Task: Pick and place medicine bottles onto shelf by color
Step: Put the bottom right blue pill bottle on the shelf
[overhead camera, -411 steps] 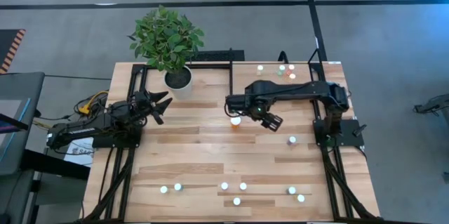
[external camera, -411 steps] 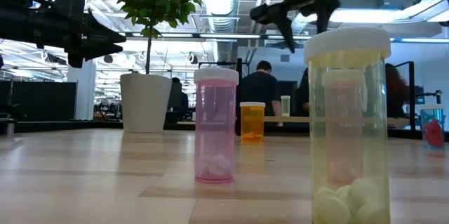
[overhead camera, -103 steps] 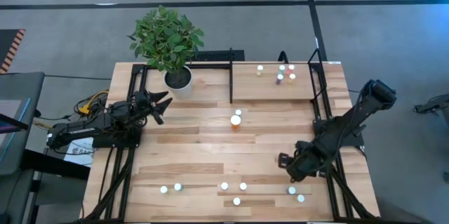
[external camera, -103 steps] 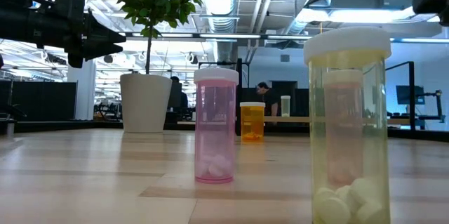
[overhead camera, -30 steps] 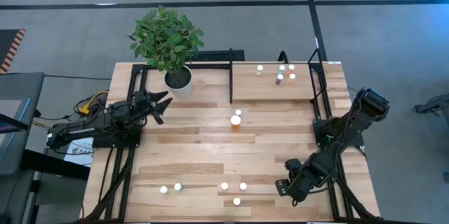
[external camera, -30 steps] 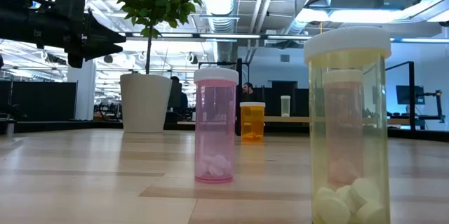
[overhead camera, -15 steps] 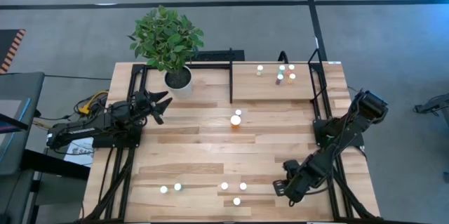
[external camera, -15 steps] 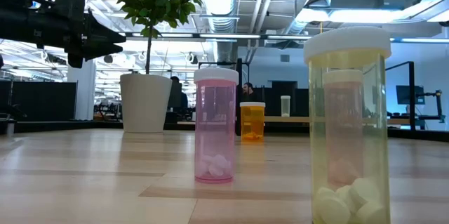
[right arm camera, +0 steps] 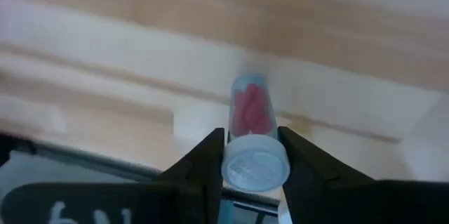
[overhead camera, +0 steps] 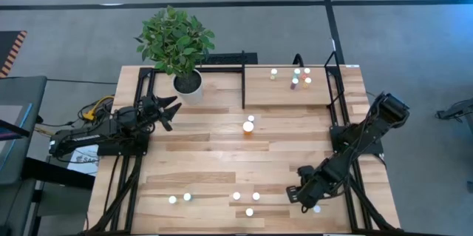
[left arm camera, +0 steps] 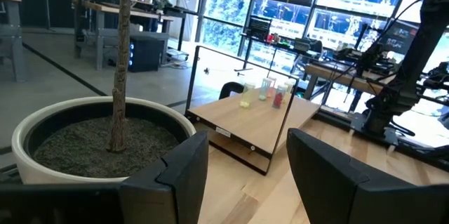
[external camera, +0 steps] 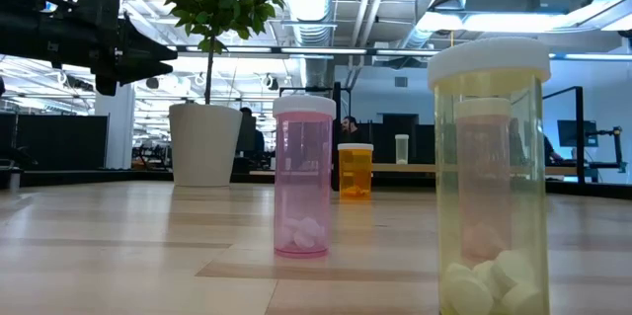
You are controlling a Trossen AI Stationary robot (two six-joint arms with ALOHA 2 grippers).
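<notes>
My right gripper (overhead camera: pixel 301 194) is low over the table's near right part, shut on a small white-capped bottle (right arm camera: pixel 254 122) with a clear bluish body and red pills. My left gripper (overhead camera: pixel 168 110) is open and empty at the left, beside the plant pot (overhead camera: pixel 188 83). The shelf (overhead camera: pixel 284 94), a light board in black bars, stands at the far right with several bottles (overhead camera: pixel 298 78) upright on it. An orange bottle (overhead camera: pixel 247 126) and a smaller one stand mid-table. Several more bottles (overhead camera: pixel 236 196) stand near the front edge. My right gripper pinches the bottle at its white cap (right arm camera: pixel 255 162), one finger (right arm camera: pixel 208 164) on each side of the cap. The fingers come from above, slanting down. The body points away below the cap. I cannot tell whether its base is on the table.
A white-capped bottle (overhead camera: pixel 317 208) stands just right of my right gripper. In the low view a pink bottle (external camera: pixel 304 177), an orange one (external camera: pixel 355 170) and a yellowish one (external camera: pixel 491 177) stand close. The black frame bars (overhead camera: pixel 336 121) run along the table's sides.
My right gripper has moved toward the table's front edge, coming down low there. A white-capped bottle that it covered now shows mid-table.
</notes>
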